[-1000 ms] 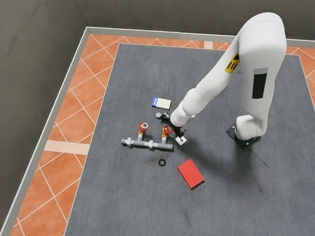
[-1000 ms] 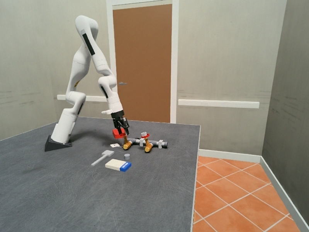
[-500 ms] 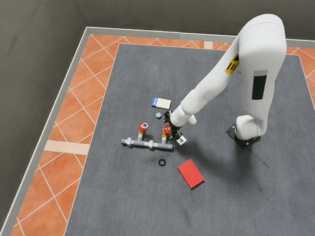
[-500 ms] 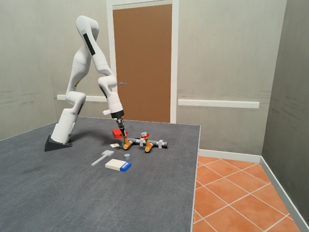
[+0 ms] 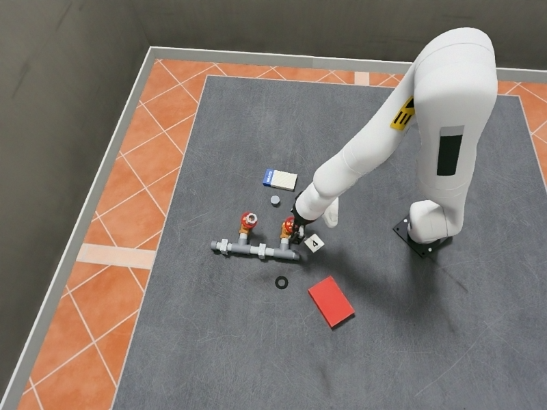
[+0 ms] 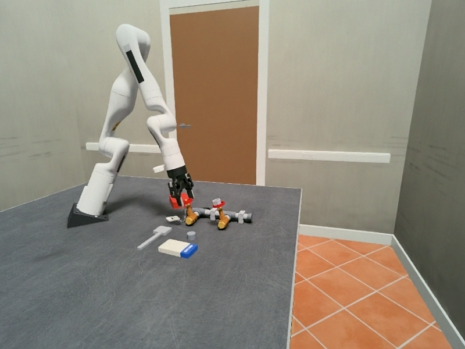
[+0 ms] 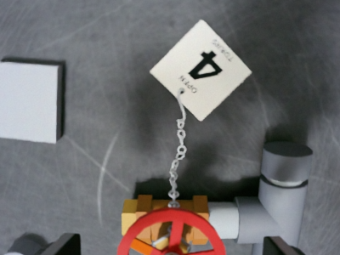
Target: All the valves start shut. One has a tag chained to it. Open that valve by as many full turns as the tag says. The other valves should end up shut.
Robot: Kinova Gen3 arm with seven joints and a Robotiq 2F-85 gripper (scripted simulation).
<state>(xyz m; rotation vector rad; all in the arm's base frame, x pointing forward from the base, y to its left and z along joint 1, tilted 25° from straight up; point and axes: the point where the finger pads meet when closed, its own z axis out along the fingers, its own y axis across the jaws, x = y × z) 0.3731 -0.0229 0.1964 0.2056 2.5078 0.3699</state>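
Note:
A grey pipe [image 5: 254, 251] lies on the table with two brass valves, each topped by a red handwheel. The left valve [image 5: 245, 214] has no tag. The right valve [image 5: 288, 225] has a chain [image 7: 178, 153] to a white tag [image 7: 201, 70] that reads "OPEN 4 TURNS"; the tag also shows in the top view [image 5: 314, 242]. My gripper [image 5: 295, 229] hangs straight above the tagged valve, open, with one finger on each side of its handwheel [image 7: 171, 234]. The handwheel is between the fingers. In the exterior view the gripper [image 6: 181, 195] stands just over that valve [image 6: 189, 214].
A blue and white box [image 5: 279, 179] and a small grey cylinder [image 5: 275, 200] lie behind the valves. A black ring [image 5: 278, 279] and a red block [image 5: 331, 301] lie in front. A grey paddle [image 6: 153, 236] lies beside the tag. The table edge is on the right in the exterior view.

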